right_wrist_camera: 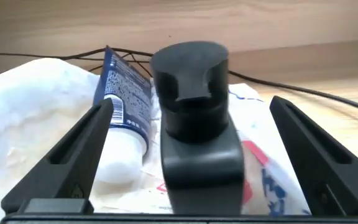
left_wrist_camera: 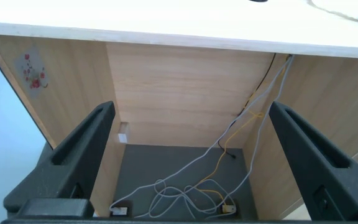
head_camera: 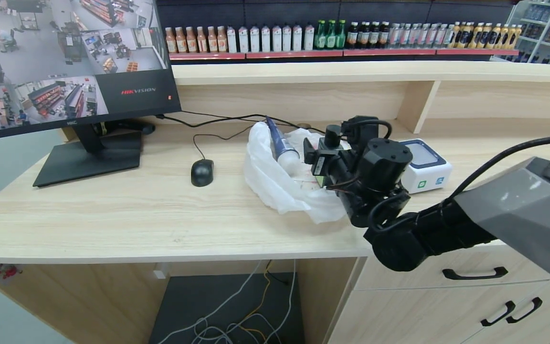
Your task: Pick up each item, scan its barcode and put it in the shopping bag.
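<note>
Lying in one shopping bag (head_camera: 275,186) is one tube (head_camera: 282,145); left gripper (left_wrist_camera: 191,109) and right gripper (right_wrist_camera: 191,104) gape wide.

The desk (head_camera: 127,224) lies bare across its front, from its left edge up to the shopping bag (head_camera: 270,184). Farther back, the monitor stand (head_camera: 89,160) and the mouse (head_camera: 202,172) with its cable (head_camera: 195,143) narrow the way. A tube (head_camera: 282,145) juts up out of the bag's mouth, the scanner (head_camera: 425,172) sits near its right side, and a raised ledge (head_camera: 351,71) roofs the back strip.
</note>
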